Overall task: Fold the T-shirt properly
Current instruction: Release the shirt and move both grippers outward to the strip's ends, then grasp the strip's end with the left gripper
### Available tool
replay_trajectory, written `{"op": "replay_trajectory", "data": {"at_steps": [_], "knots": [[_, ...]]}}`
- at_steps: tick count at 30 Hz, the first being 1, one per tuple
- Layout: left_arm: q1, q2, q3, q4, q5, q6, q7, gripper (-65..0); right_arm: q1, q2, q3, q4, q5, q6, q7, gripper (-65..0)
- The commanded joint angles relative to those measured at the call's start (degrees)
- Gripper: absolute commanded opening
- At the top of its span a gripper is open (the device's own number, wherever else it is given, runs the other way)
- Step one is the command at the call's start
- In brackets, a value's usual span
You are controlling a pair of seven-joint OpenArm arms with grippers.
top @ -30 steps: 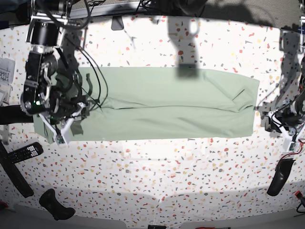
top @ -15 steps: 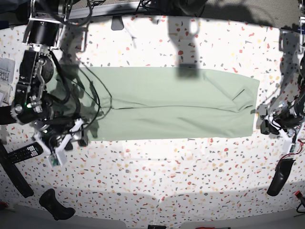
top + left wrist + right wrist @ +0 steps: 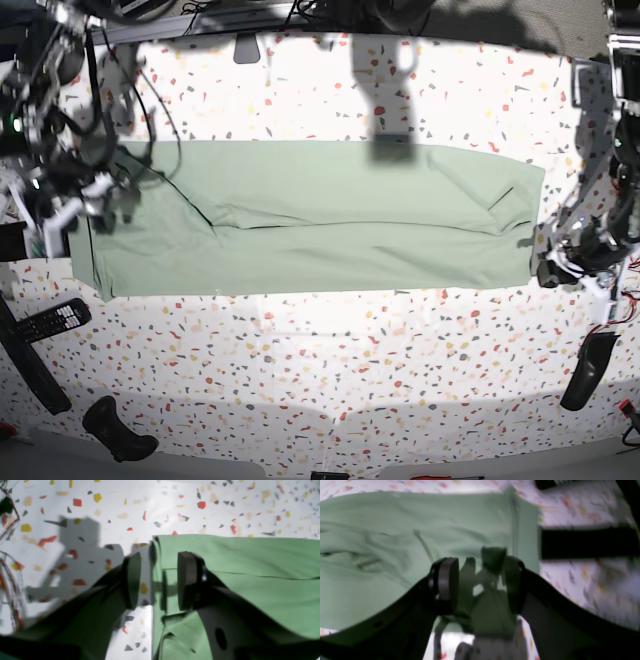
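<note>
The T-shirt (image 3: 340,215) lies flat on the speckled table as a long pale green band, folded lengthwise, with a crease along its middle. My right gripper (image 3: 70,215) hangs over the shirt's left end. In the right wrist view it (image 3: 480,585) is open above the cloth (image 3: 382,530) and holds nothing. My left gripper (image 3: 556,262) sits at the shirt's right edge. In the left wrist view it (image 3: 160,582) is open and straddles the layered edge of the shirt (image 3: 250,562), one finger (image 3: 131,580) over bare table and the other over the fabric.
A black remote (image 3: 50,320) and a long black bar (image 3: 30,370) lie at the front left, with a black handle-like object (image 3: 118,430) nearer the table's front edge. Another black object (image 3: 585,370) lies at the front right. Cables hang around both arms.
My right gripper moved up and back along the shirt's left end, which now lies flat. The left gripper barely shifted.
</note>
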Motion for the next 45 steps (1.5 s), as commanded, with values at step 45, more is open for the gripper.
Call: {"op": "replay_trajectory", "data": {"at_steps": [45], "knots": [[-1.09,2.58,-1.79,-19.61,-14.51,-22.45,9.01,-29.0,-4.72,-6.54,12.39,6.38,17.92,6.81,-3.8,-36.0]]}}
